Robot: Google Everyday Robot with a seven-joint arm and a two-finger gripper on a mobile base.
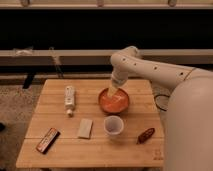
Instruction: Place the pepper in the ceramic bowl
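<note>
Smooth cream-white arm (pixel 150 67) with rounded joints, bulky pale body (pixel 190 125), yellowish gripper (pixel 114 91) over the ceramic bowl (pixel 120 106).

table (pixel 100 150) wood, matt; ceramic bowl (pixel 121 106) glossy; end effector (pixel 114 90) over bowl, pale plastic

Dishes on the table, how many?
2. The bowl sits at centre, with the gripper above it; the cup stands right in front of it. The robot's body could hide others on the right.
</note>
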